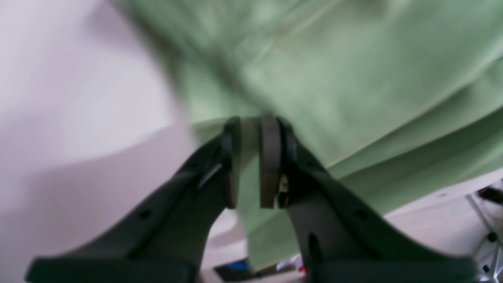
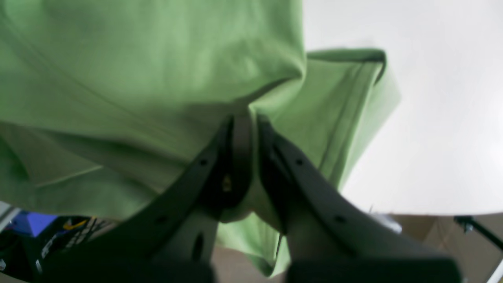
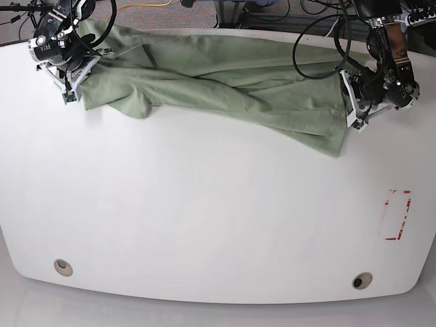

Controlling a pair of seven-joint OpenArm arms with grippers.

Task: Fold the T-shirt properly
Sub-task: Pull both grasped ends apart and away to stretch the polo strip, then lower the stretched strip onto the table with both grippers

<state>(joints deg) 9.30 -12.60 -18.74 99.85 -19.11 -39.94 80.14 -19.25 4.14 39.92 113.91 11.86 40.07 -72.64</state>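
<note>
Both grippers, left (image 3: 352, 109) and right (image 3: 70, 82), pinch the T-shirt (image 3: 225, 85) at the frame's top; next I spread it flat on the desk (image 3: 204, 218).

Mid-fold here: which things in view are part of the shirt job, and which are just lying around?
Job:
- pale sage-green knit T-shirt
- left tool, shut on its edge
- right tool, shut on the fabric

Lying about:
- white table
- red-and-white sticker
- cables behind the table

White table (image 3: 204, 218), red-marked rectangle (image 3: 396, 216) near right edge, two round holes (image 3: 63, 266) along front, cables (image 3: 313, 41) behind.
</note>
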